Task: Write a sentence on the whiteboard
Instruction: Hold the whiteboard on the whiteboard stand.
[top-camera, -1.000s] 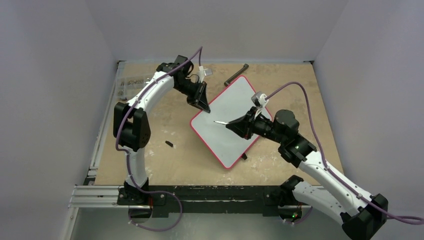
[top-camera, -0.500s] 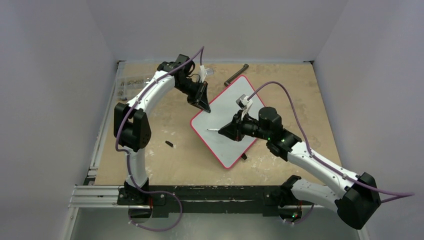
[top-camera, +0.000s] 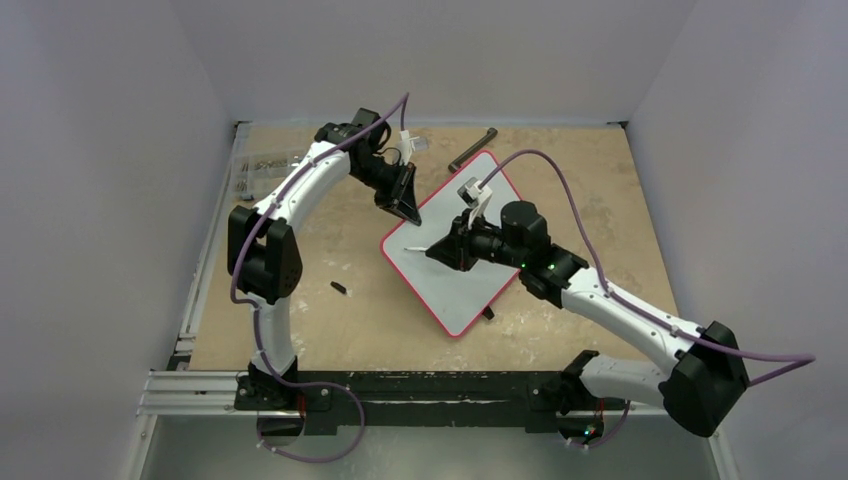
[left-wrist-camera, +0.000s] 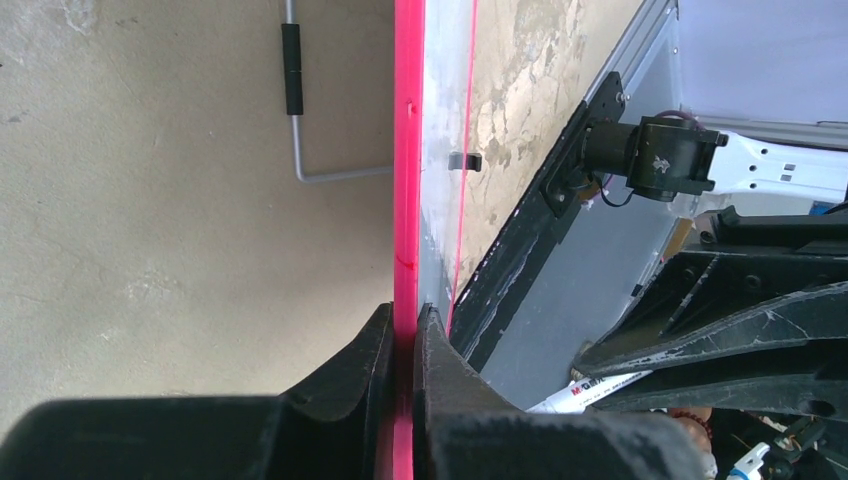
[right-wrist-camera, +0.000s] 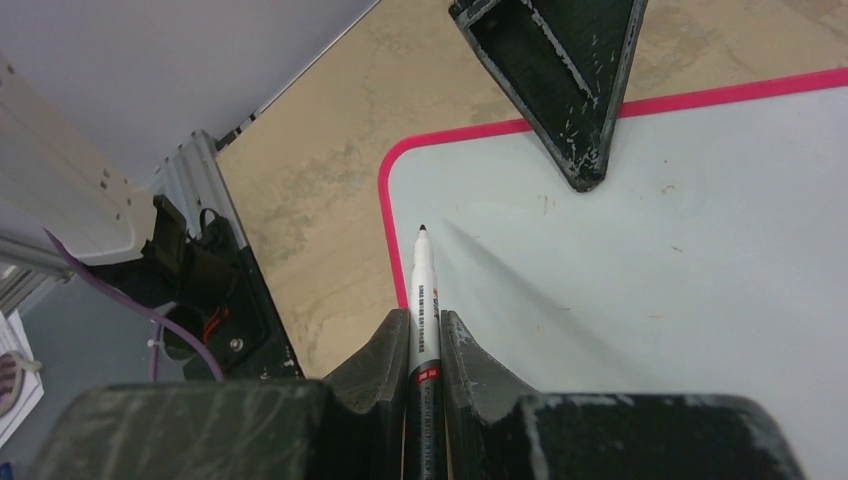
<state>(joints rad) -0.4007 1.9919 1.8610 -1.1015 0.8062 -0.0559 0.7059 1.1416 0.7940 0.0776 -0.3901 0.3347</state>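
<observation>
**Jaws clamped on board rim and marker**

The left jaws are closed on the red-pink rim of the whiteboard (top-camera: 462, 205), pinching its far-left edge; the left wrist view shows the rim (left-wrist-camera: 408, 150) running straight up from between the two fingers. The right jaws are closed on a marker (right-wrist-camera: 421, 300), which sticks out forward with its black tip uncapped.

The whiteboard lies turned diagonally near the middle of the worktop (top-camera: 300, 320), between the two arms. The marker (top-camera: 417, 248) points at the board's left rounded corner, and its tip sits just inside the rim there. Whether the tip touches the surface cannot be told. The white face (right-wrist-camera: 650, 250) seen from the right wrist carries only faint specks.

A small black clip (top-camera: 488, 313) peeks out under the board's near edge. A dark rod (top-camera: 472, 149) lies just beyond the far corner, and a small black piece (top-camera: 339, 288) lies on the worktop to the board's left.
</observation>
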